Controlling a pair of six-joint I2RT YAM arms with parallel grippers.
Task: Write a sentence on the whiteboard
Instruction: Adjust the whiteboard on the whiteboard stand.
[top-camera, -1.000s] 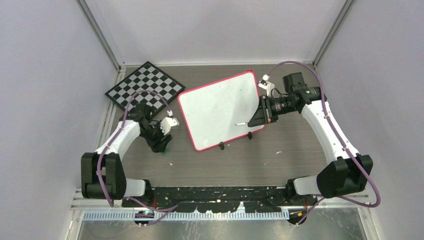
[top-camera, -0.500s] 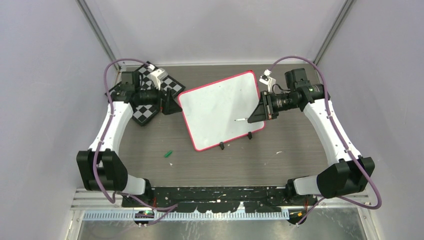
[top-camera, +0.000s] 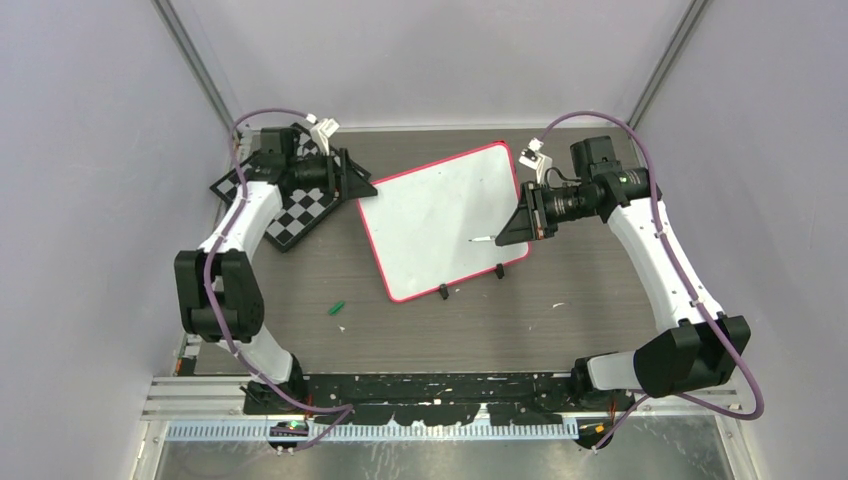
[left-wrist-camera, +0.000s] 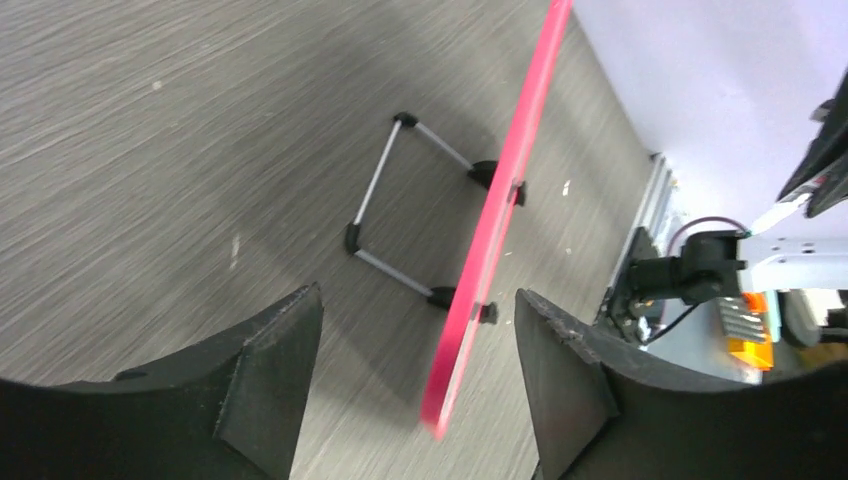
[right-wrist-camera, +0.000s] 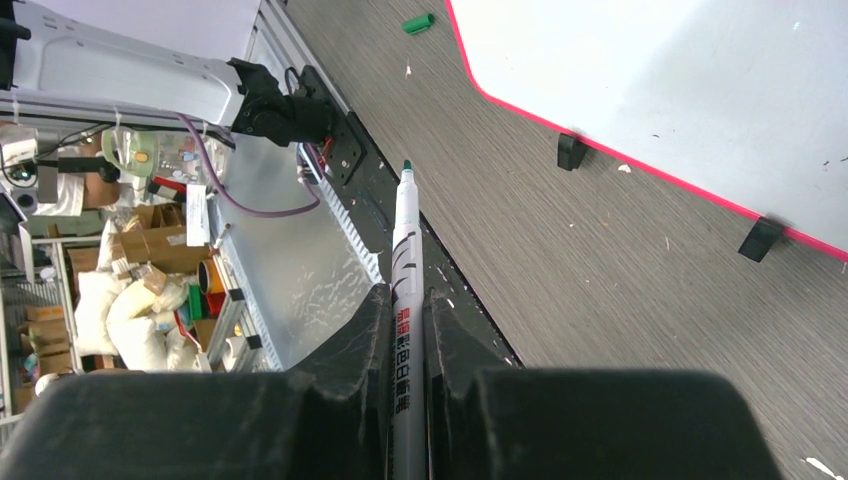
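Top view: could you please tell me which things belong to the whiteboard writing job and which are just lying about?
For the job:
whiteboard
marker, clamped in the right gripper

Lying about:
chessboard
green cap, loose on the table

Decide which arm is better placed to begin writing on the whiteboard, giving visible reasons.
Right. The right gripper is shut on the uncapped marker, its tip in the air, clear of the whiteboard's blank face. The left gripper is open, holds no pen, at the board's left edge.

Left gripper (left-wrist-camera: 415, 297) agape, right gripper (right-wrist-camera: 407, 295) tight.
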